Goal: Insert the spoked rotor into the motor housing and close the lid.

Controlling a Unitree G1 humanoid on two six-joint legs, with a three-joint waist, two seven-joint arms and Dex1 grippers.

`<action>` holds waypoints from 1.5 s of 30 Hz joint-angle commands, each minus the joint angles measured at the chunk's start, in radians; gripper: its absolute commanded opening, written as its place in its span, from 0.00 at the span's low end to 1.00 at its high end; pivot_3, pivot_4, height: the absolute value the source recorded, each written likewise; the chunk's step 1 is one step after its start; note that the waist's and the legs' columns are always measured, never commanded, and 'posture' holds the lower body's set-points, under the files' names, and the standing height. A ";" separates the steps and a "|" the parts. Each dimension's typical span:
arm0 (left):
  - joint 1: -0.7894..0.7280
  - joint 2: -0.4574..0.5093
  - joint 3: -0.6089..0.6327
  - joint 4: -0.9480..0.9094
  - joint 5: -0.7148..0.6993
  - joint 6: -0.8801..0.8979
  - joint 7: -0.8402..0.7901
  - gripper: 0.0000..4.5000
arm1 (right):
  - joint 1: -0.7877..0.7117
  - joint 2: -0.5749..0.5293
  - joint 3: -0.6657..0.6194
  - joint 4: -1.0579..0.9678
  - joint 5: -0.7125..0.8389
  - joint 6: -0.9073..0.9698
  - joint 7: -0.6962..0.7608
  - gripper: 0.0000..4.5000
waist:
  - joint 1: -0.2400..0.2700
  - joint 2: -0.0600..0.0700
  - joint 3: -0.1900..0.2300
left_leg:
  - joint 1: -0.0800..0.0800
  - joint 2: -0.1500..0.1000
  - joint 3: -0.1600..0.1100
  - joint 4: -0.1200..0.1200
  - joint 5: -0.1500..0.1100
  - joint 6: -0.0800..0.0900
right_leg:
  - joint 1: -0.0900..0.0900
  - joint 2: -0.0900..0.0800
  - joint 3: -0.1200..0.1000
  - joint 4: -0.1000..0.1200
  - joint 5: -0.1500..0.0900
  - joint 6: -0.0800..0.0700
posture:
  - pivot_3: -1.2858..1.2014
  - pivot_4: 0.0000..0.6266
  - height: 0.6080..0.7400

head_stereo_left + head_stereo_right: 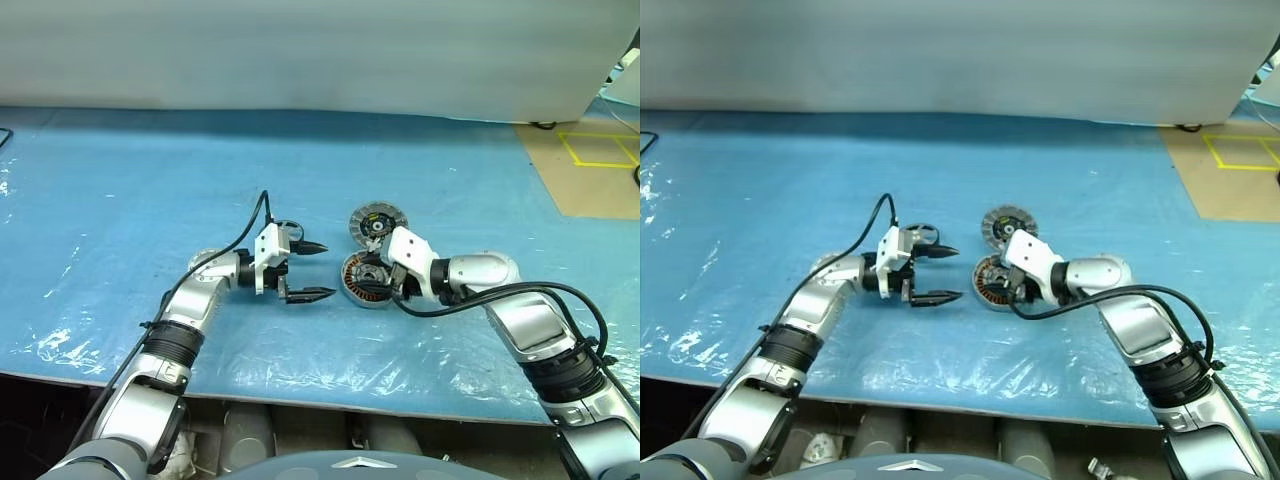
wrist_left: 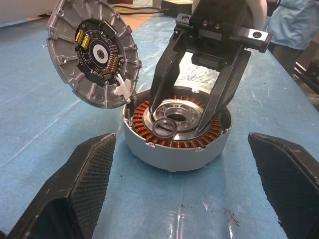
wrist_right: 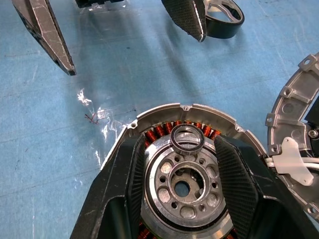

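The motor housing (image 1: 362,281), a silver puck ringed with copper windings, sits on the blue table. My right gripper (image 2: 177,118) reaches down into it, open, one finger on each side of the silver hub. A small metal ring (image 3: 187,139) lies loose on the hub between those fingers. The lid (image 2: 94,57) leans tilted against the housing's far rim, ribbed face and dark centre showing. My left gripper (image 1: 326,270) hovers level beside the housing, open wide and empty. The spoked rotor (image 1: 920,233), a dark ring with silvery spokes, lies on the table just behind the left gripper's far finger.
Crinkled clear plastic covers the blue table (image 1: 120,200). Its front edge (image 1: 300,392) runs close below both arms. A brown board with yellow tape (image 1: 590,160) lies at the far right. A white cable links the lid to the housing (image 3: 294,158).
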 commanded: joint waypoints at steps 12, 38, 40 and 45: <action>0.007 -0.002 0.003 -0.038 -0.010 0.003 0.007 1.00 | 0.001 0.020 0.021 0.011 -0.013 -0.044 -0.029 0.37 | 0.000 0.000 0.000 | 0.000 0.000 0.000 0.000 0.000 0.000 | 0.000 0.000 0.000 0.000 0.000 0.000 | 0.52 0.24 1.00; -0.006 -0.035 -0.020 -0.017 0.001 -0.008 0.000 1.00 | 0.069 -0.113 -0.070 -0.107 0.059 -0.023 0.012 0.01 | 0.000 0.000 0.000 | 0.002 0.000 0.000 0.001 0.000 0.000 | 0.002 0.000 0.001 0.000 0.000 0.000 | 0.52 0.24 1.00; -0.006 -0.035 -0.019 -0.016 0.002 -0.007 0.000 1.00 | 0.062 -0.104 -0.048 -0.110 0.052 -0.021 0.010 0.01 | -0.001 0.000 0.000 | 0.002 0.000 0.000 0.001 0.000 0.000 | 0.002 0.000 0.001 0.001 0.000 0.000 | 0.52 0.24 1.00; -0.003 -0.036 -0.018 -0.019 0.004 -0.005 0.005 1.00 | 0.038 -0.082 0.002 -0.090 0.022 -0.033 0.001 0.01 | -0.001 0.000 0.000 | 0.002 -0.001 0.000 0.002 0.000 0.000 | 0.002 0.000 0.001 0.001 0.000 0.000 | 0.52 0.24 1.00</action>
